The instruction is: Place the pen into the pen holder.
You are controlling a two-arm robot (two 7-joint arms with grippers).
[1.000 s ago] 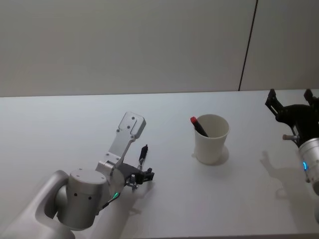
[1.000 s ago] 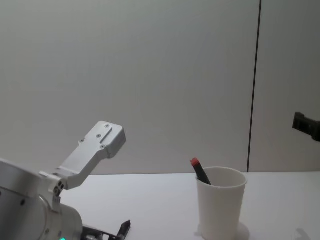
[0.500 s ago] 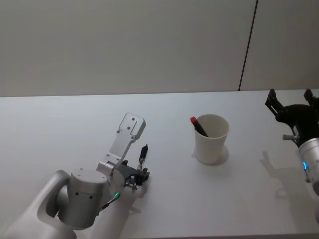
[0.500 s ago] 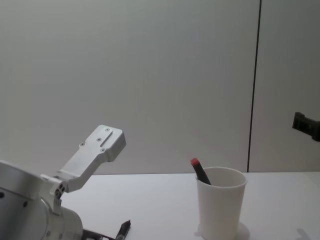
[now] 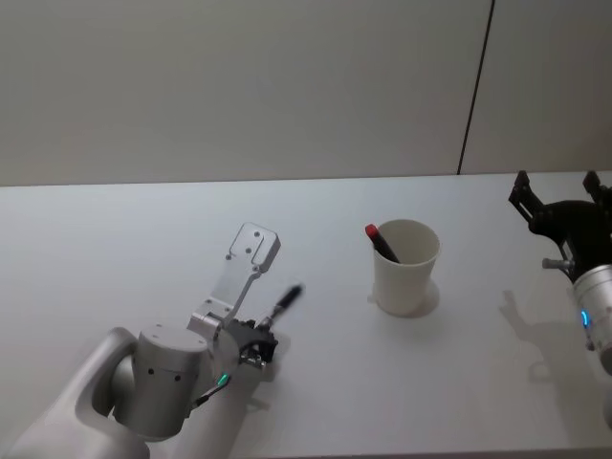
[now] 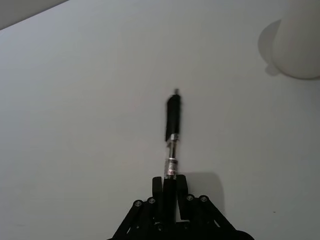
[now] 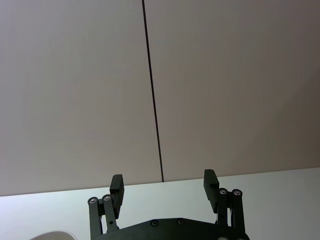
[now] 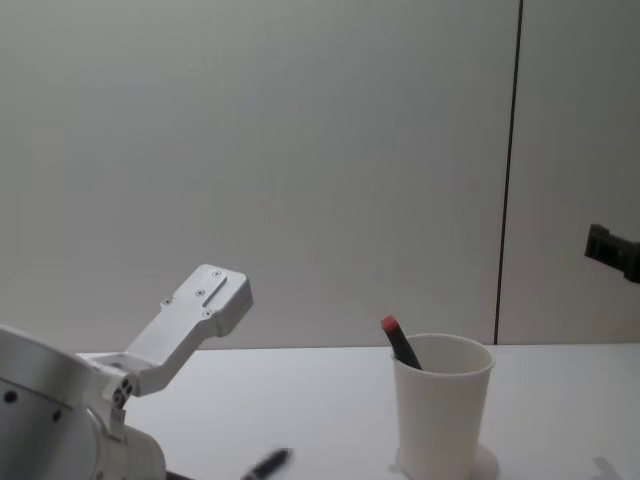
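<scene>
The left tool [image 6: 170, 187] is clamping the pen [image 6: 173, 118] at its near end, shaft aiming far-right. The pen holder [image 5: 405, 272] is standing rightward beyond its tip. The right tool [image 7: 163, 186] is idling, jaws spread.

**Black, white and one red tip**

My left fingers [image 6: 182, 184] are black, like the pen [image 6: 172, 127] in them, which has a silver band along its barrel. My right fingers [image 7: 211, 184] are black too. My left arm [image 5: 163, 382] is silver-grey with a green light. The paper cup [image 5: 406, 277] is plain white; the other pen [image 5: 384, 245] in it is black, red-tipped. The counter [image 5: 115, 239] is white, the wall [image 5: 239, 86] pale grey with one dark vertical line [image 5: 475, 86].
</scene>
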